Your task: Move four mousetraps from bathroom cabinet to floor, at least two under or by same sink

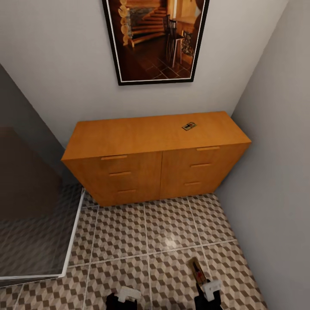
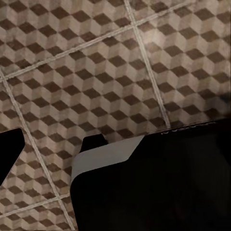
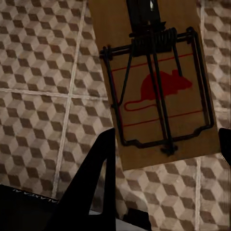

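One mousetrap [image 1: 188, 126], a small tan board with dark wire, lies on top of the orange-brown cabinet [image 1: 142, 172], right of its middle. My right gripper [image 1: 207, 287] hangs low over the cube-patterned bathroom floor [image 1: 168, 228], shut on a second mousetrap [image 1: 197, 269] that sticks out forward from it. In the right wrist view this mousetrap [image 3: 159, 91] shows its red mouse print and wire bar, with its near edge between the dark fingers [image 3: 98, 178]. My left gripper [image 1: 127, 297] is open and holds nothing, with the tiles [image 2: 96, 62] below it. All the cabinet drawers are closed.
A glass shower panel [image 1: 34, 215] with a white frame stands at the left. A grey wall [image 1: 275, 172] closes in the right side, next to the cabinet's end. A framed picture [image 1: 155, 38] hangs above the cabinet. Open tiles lie between me and the cabinet.
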